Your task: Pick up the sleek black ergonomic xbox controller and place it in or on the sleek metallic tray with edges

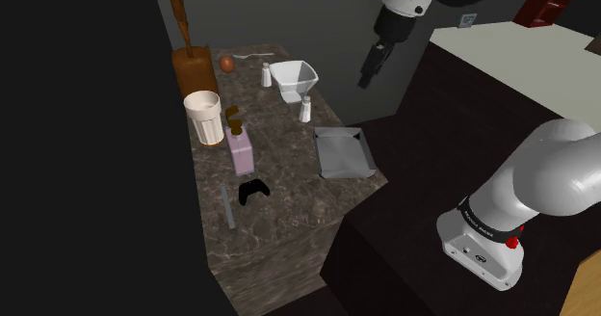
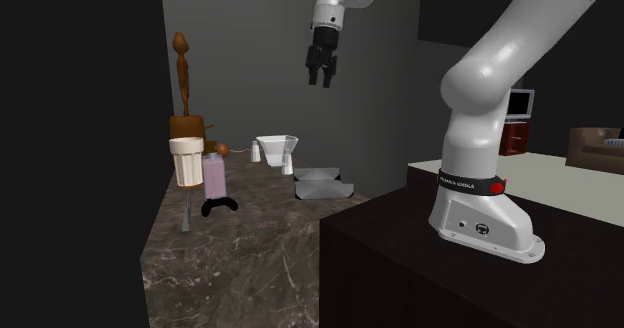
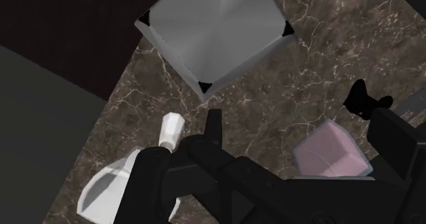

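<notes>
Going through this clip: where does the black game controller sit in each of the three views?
Shoulder view: the black game controller lies on the dark marble counter, left of centre, just below the pink box.
Second exterior view: left of centre, in front of the pink box.
Wrist view: a black silhouette on the counter, next to the pink box.
Shared landmark: the pink box.

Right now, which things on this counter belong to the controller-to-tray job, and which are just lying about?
Job:
black controller
grey tray with raised edges
pincer, open and empty

Lying about:
white bowl
white shakers
pink box
ribbed cup
brown wooden stand
brown ball
grey rod
</notes>
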Controlling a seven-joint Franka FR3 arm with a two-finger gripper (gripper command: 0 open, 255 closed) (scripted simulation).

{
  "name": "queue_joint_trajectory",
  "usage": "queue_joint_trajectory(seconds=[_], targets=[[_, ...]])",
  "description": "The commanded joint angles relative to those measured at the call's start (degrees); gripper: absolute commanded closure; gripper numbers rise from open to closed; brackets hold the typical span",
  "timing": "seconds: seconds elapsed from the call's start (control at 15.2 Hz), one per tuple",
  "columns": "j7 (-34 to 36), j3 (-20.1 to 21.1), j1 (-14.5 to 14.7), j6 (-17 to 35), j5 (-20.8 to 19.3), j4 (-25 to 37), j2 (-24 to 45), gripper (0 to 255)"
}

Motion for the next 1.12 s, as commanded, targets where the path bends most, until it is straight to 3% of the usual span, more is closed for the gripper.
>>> queue_joint_trajectory(seconds=[0.0,0.59,1.06], targets=[[-0.2,1.7,0.9,3.4,-0.1,0.4,3.7,0],[0.6,8.9,4.0,15.9,-4.0,3.4,19.4,0],[4.4,13.5,5.9,23.3,-12.4,8.3,33.1,0]])
